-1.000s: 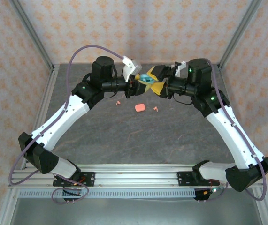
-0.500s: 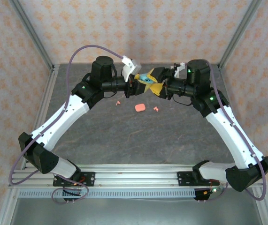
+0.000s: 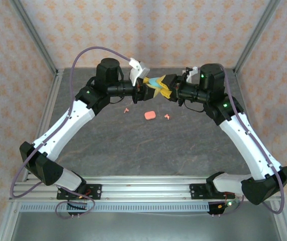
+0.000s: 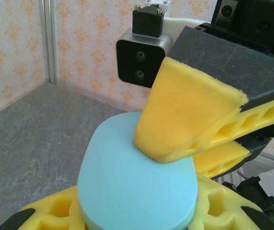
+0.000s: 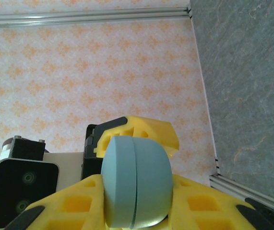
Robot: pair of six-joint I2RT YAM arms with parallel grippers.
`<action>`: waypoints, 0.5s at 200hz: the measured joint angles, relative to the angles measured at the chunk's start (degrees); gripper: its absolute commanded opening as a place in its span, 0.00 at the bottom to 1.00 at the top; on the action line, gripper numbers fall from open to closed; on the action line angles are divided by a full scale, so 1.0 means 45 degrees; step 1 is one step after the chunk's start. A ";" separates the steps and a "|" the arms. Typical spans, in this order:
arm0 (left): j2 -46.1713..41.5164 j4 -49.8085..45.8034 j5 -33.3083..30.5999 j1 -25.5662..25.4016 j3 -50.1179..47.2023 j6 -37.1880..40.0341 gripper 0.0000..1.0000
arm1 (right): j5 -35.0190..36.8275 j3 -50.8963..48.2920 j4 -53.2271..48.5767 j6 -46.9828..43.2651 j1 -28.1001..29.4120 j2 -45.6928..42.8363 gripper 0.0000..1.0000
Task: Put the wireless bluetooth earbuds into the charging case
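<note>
Two sets of fingers meet on one thing here, up at the top centre of the overhead view. My left fingers (image 3: 148,85) and my right fingers (image 3: 164,86) are both clenched on the teal case (image 4: 127,177), which hangs in the air above the far part of the desk (image 3: 133,145).

From my left wrist, the case sits in the lower middle of the frame, wedged between my own yellow pads. One of the right arm's yellow pads presses flat on its broad face from the upper right, with its partner underneath. From my right wrist I see the case edge-on at the bottom centre. Its seam runs top to bottom with no gap, so the lid is down.

As for progress, I would call it half done at best. Whether a teal pair is inside I cannot tell, because the shut shell hides everything. What plainly remains lies below the middle of the overhead view:

- The pink case (image 3: 150,115) rests on the desk, too small there to tell whether it is open or shut.
- One pink earbud (image 3: 126,109) lies to its left.
- Another pink earbud (image 3: 167,117) lies just to its right.

Both buds are loose and apart from the case. By my reckoning the pink pair has yet to be picked up and seated — and the teal case has yet to be set down.
</note>
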 measured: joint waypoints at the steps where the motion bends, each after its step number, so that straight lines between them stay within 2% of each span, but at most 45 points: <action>1: 0.0000 0.0000 0.0005 0.0000 0.0010 0.0005 0.30 | 0.0000 0.0000 0.0005 0.0000 0.0000 0.0000 0.20; 46: 0.0073 -0.0214 0.0019 0.0024 0.0223 0.0058 0.41 | -0.0005 -0.0092 0.0248 0.0102 0.0000 0.0000 0.13; 100: 0.0092 -0.0651 0.0257 0.0083 0.0306 0.0253 0.52 | 0.0015 -0.0301 0.0461 0.0092 0.0010 0.0000 0.10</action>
